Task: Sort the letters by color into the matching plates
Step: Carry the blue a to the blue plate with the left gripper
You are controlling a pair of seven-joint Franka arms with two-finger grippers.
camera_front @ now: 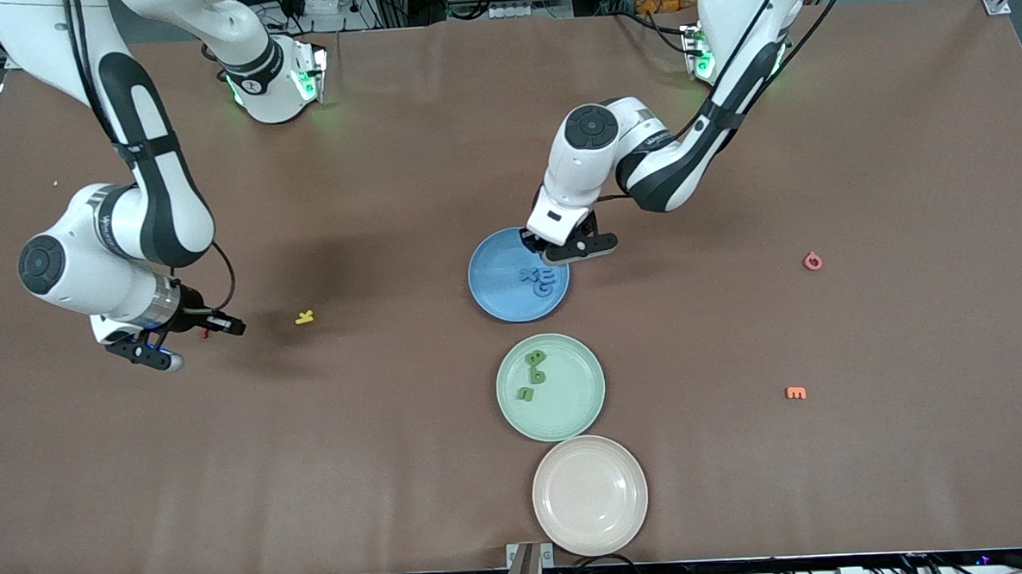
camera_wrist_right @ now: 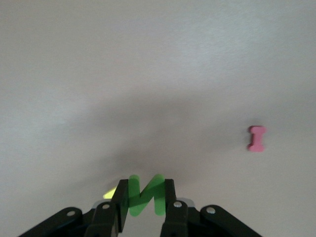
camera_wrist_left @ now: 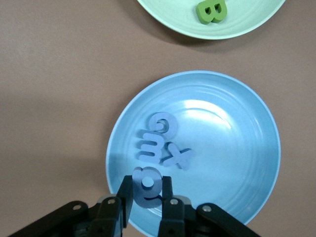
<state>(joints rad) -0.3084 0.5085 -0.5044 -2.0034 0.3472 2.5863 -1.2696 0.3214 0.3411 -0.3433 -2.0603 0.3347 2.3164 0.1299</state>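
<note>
Near the tabletop's middle, the left claw point(camera_front: 561, 248) hangs over the blue plate point(camera_front: 490, 292), the green plate point(camera_front: 568, 405) nearer the front camera. Its wrist view shows it clamping a blue letter point(camera_wrist_left: 146, 186) above three blue letters point(camera_wrist_left: 160, 143). The right claw point(camera_wrist_right: 144, 200) pinches a green letter point(camera_wrist_right: 144, 195) over bare tabletop point(camera_wrist_right: 158, 74).

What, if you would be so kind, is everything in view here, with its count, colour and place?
blue plate: one, medium blue, mid-table, farthest of the three plates from the front camera.
green plate: one, pale mint, just nearer the camera.
beige-pink plate: one, nearest the camera, holds nothing.
blue letters: three lying in the blue plate, a fourth in the left claw.
green letters: three in the green plate, a fourth in the right claw.
yellow letter: one, on the table toward the right arm's end.
red letters: two, and, toward the left arm's end.
pink piece: one, on the table below the right claw.
left claw: shut on a blue letter, over the blue plate.
right claw: shut on a green letter, above bare table.
</note>
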